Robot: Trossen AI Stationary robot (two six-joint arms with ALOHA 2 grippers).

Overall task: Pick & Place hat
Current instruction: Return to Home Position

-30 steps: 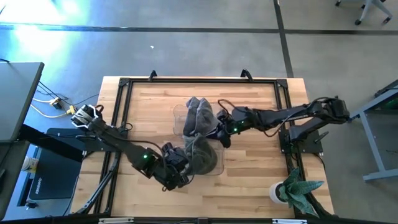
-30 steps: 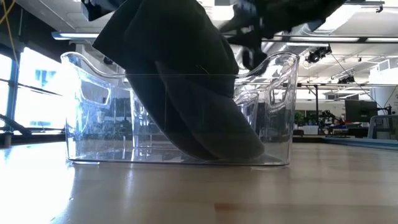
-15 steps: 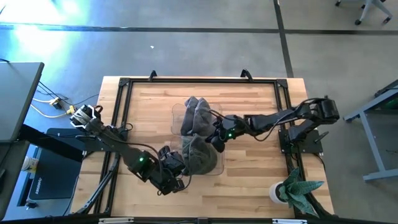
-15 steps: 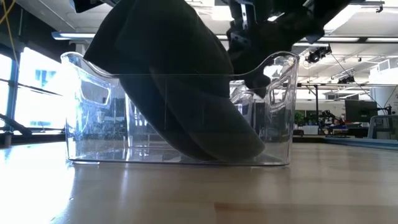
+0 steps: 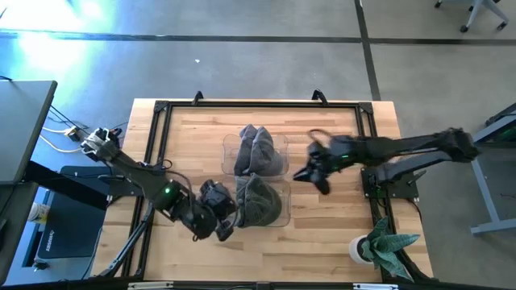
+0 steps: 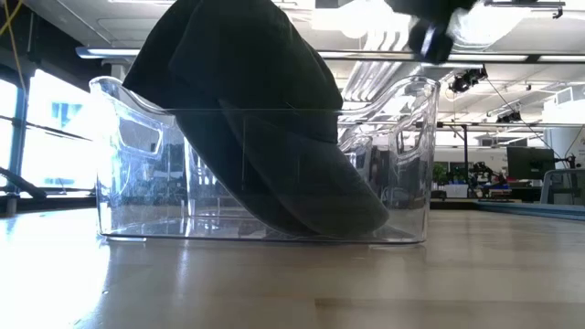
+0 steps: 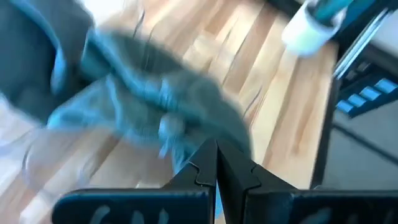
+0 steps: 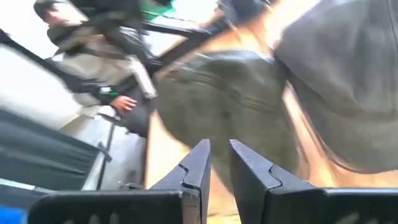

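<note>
Dark cap point(image 5: 258, 201) lay in its clear bin point(image 6: 128, 183); left fingers point(image 7: 198, 177), pressed together, empty, hung beside that bin; right fingers point(image 8: 196, 163), narrowly parted, empty, off its other side.

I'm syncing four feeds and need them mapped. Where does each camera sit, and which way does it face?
High view: above the table, straight down; both arms, left gripper beside the bottom bin, right gripper right of it.
Low view: table-top height, level through the bottom bin at the dark cap; blurred arm part overhead.
Left wrist view: on the left wrist, past its shut fingers, facing the dark cap.
Right wrist view: on the right wrist, past its parted fingers, facing the dark cap.
Shared: all four show the dark cap.
</note>
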